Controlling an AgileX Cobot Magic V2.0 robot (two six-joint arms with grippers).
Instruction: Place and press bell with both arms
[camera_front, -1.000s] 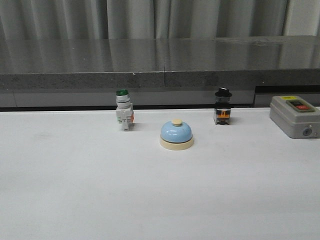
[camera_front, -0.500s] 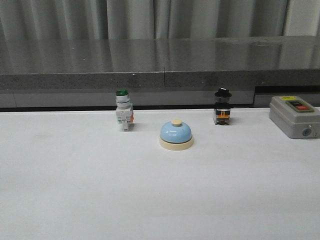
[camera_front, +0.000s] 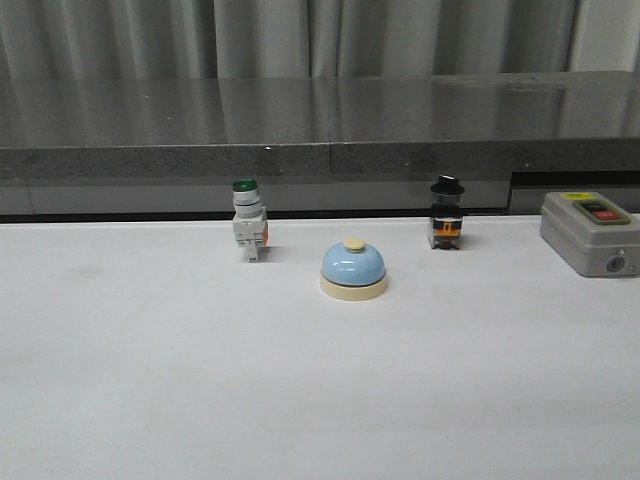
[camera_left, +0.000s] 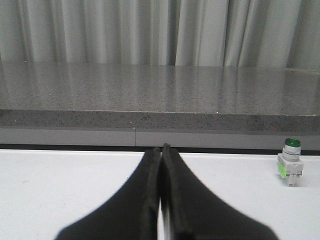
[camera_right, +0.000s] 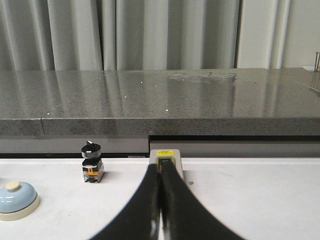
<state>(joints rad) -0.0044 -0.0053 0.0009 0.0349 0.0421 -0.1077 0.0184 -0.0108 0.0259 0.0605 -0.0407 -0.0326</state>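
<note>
The light-blue bell (camera_front: 353, 270) with a cream base and cream button stands upright on the white table, near the middle. It also shows in the right wrist view (camera_right: 16, 200). Neither arm shows in the front view. My left gripper (camera_left: 161, 150) is shut and empty, well above the table, with the bell out of its view. My right gripper (camera_right: 161, 169) is shut and empty, its tips in front of the grey box (camera_right: 166, 159), well apart from the bell.
A white green-capped push-button switch (camera_front: 248, 224) stands behind the bell to the left, also in the left wrist view (camera_left: 290, 162). A black knob switch (camera_front: 446, 215) stands back right. The grey box with red and green buttons (camera_front: 590, 232) sits far right. A dark stone ledge (camera_front: 320, 130) runs behind.
</note>
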